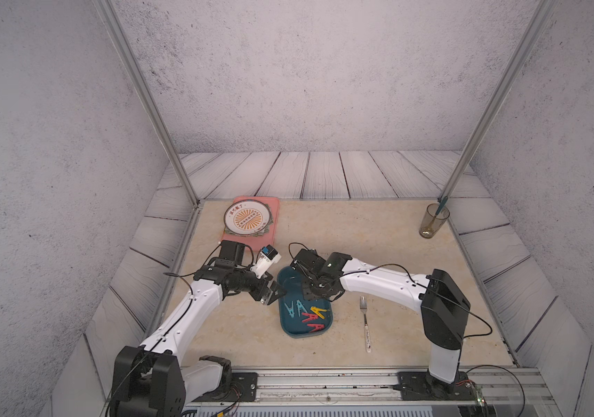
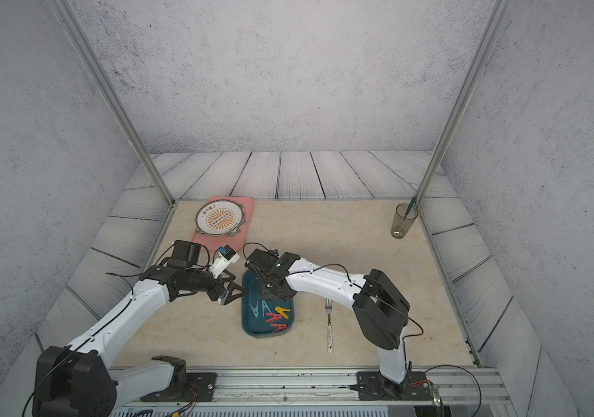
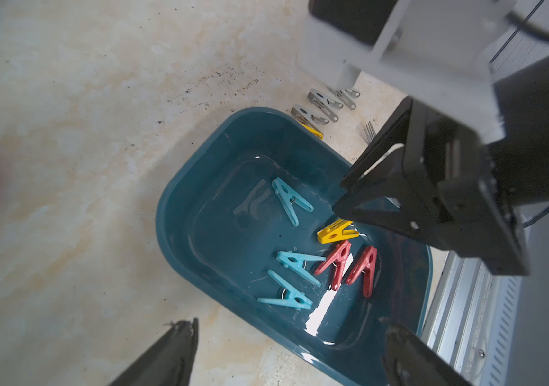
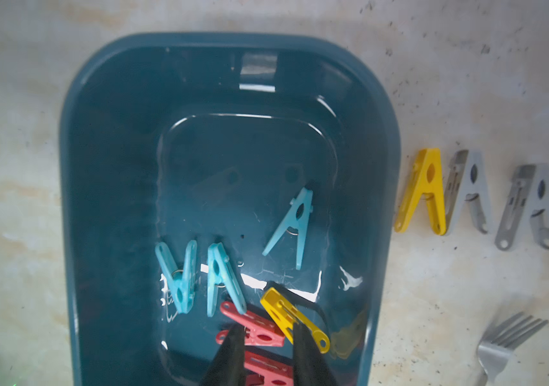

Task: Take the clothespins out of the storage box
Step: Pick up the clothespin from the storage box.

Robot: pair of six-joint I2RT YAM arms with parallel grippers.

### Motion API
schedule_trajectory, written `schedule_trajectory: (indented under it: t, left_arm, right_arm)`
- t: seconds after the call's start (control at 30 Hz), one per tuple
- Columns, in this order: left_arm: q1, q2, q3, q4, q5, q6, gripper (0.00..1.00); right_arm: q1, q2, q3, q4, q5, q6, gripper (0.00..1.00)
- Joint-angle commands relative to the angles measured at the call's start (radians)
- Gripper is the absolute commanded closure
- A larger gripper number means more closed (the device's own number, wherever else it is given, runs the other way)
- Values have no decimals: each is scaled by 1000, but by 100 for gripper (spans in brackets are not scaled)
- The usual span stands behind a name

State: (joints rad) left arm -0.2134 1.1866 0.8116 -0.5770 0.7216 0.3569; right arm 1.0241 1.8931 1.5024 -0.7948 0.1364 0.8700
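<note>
The dark teal storage box [image 1: 290, 323] [image 4: 106, 167] lies on the table between my arms. Inside it are three light blue clothespins [image 4: 291, 227], two red ones [image 4: 253, 329] and a yellow one [image 4: 291, 317]. Outside, beside the box's right rim, a yellow clothespin [image 4: 425, 190] and grey ones [image 4: 470, 190] lie in a row. My right gripper [image 4: 266, 329] [image 3: 340, 197] hangs above the box, narrowly open, one finger over the yellow pin, the other over a red one. My left gripper [image 3: 290, 322] [image 1: 274, 293] is wide open and holds nothing, above the box's left rim.
A metal fork [image 1: 365, 317] lies right of the box, near the row of pins. A pink tray [image 1: 272, 231] with a plate stands at the back left. A glass [image 1: 433, 220] stands at the back right corner. A metal rail [image 1: 324, 382] runs along the front edge.
</note>
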Motion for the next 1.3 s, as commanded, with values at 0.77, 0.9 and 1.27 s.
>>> schedule_trajectory:
  t: [0.77,0.9,1.27]
  left_arm:
    - [9,11,-15,2,-7,2,8]
    - [9,10,-13,-1,-7,1,8]
    - [10,8,-12,-3,-7,2,8]
  right_arm:
    - [18,210,34,94,50,310,69]
    - [18,229,47,83,69,307,74]
    - [16,211,44,68,114,283,87]
